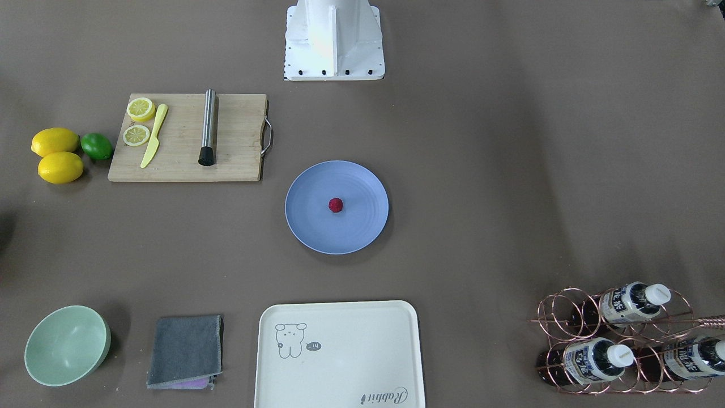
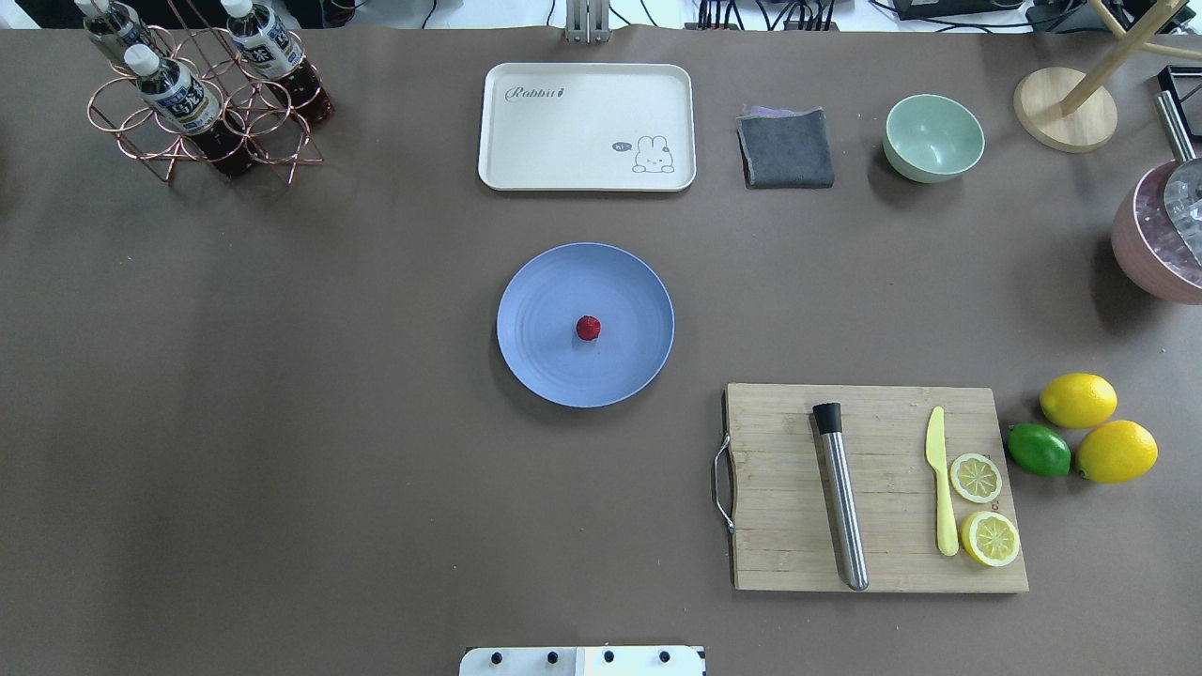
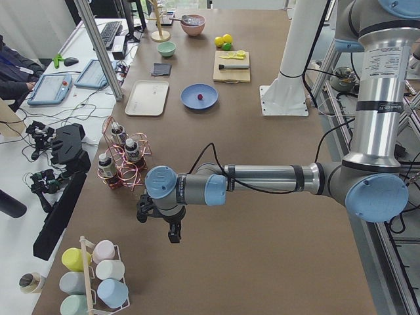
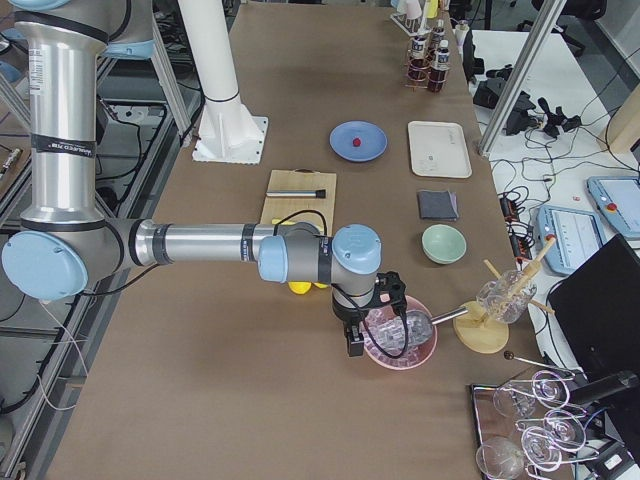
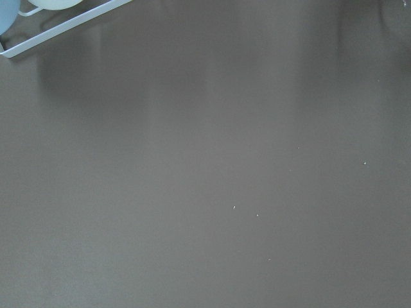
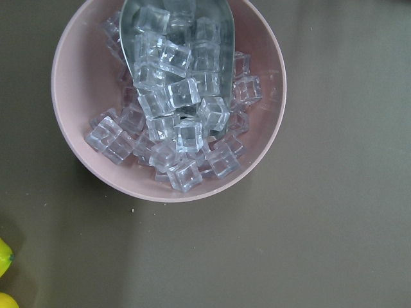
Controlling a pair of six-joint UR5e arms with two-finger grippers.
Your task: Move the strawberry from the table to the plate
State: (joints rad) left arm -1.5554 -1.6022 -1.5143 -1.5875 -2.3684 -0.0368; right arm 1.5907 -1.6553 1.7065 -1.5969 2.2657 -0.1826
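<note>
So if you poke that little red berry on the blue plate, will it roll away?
Probably a little: the strawberry looks small and roundish, so it may roll. The plate looks shallow, so its rim might only slow it. It's tiny, so probably very light.

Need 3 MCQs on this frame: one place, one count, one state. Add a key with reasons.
1. Where is the strawberry?
A) tray
B) plate
C) green bowl

2. How many whole lemons lie beside the board?
A) one
B) four
C) two

3. The pink bowl is:
A) full of ice cubes
B) overturned
C) holding bottles

Key:
1 B: the strawberry sits mid-plate in both table views.
2 C: two lemons lie next to the lime.
3 A: the right wrist view shows the cubes piled inside.
</note>
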